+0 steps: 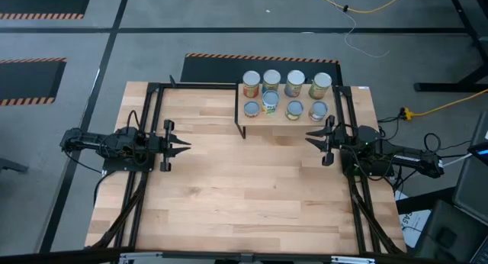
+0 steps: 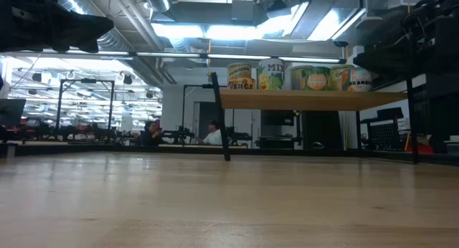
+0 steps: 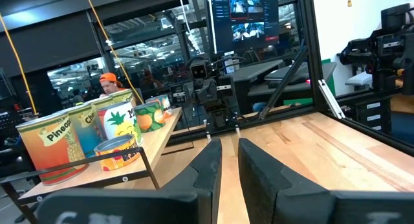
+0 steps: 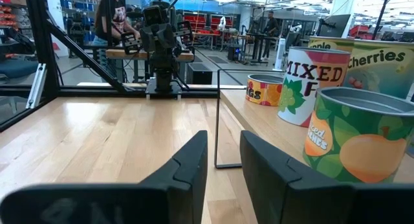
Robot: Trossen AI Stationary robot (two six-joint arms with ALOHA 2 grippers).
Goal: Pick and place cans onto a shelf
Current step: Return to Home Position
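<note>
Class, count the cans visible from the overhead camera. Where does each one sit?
8. All on the shelf: four cans in the back row, four in the front row. None looks hidden.

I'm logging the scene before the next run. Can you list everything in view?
cans: eight, silvery tops, orange, yellow and green labels, two rows of four on the shelf.
shelf: one, light wood board, black frame, at the table's far edge toward the right arm.
table: one, light wood, under both arms.
cable: at least one, yellow, floor right of the table.
people: at least two, dark and pale tops, in the room behind the table.
left tool: one, dark, over the table's left side, empty.
right tool: one, dark, beside the shelf's right front corner, empty.
</note>
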